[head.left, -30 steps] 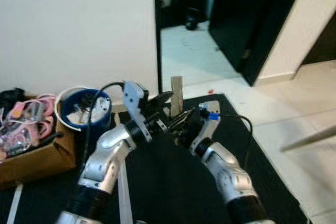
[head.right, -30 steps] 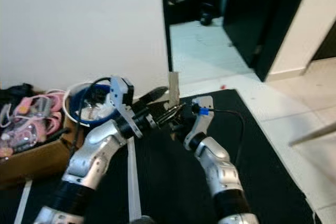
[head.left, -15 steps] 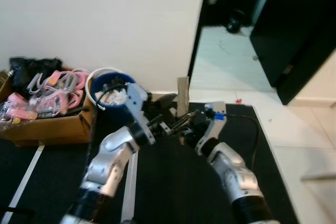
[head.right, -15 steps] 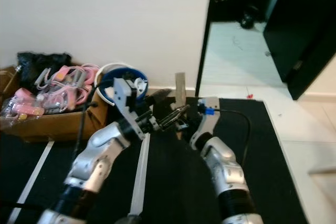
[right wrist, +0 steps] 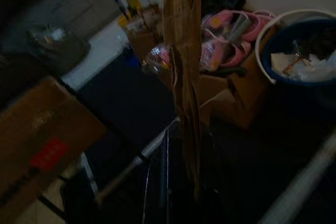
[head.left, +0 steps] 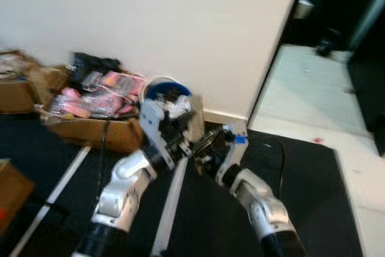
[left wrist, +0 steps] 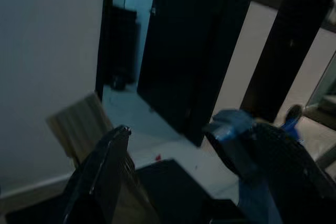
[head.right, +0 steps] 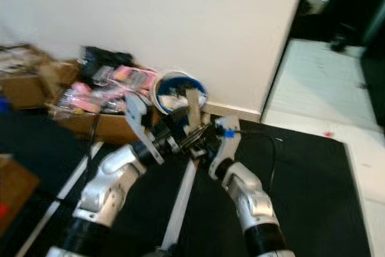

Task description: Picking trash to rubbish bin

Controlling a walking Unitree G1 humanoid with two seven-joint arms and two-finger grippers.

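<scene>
Both silver arms reach forward over the black floor mat [head.left: 289, 173], their 2 grippers meeting near the middle of the scene. The right gripper [head.right: 194, 139] pinches a flat brown strip of cardboard [head.right: 192, 108] that stands upright between its long black fingers [right wrist: 163, 179]; the right wrist view shows the strip [right wrist: 184, 66] rising edge-on from those fingers. The left gripper [head.left: 183, 142] sits just beside the strip, and in the left wrist view one black finger [left wrist: 107, 169] lies against the cardboard [left wrist: 84, 124], with that gripper spread open. Just beyond the grippers, against the white wall [head.left: 180, 22], stands a round blue rubbish bin with a white rim [head.left: 163, 91], already holding crumpled paper. To its left sits an open brown cardboard box of pink items [head.left: 96, 103].
</scene>
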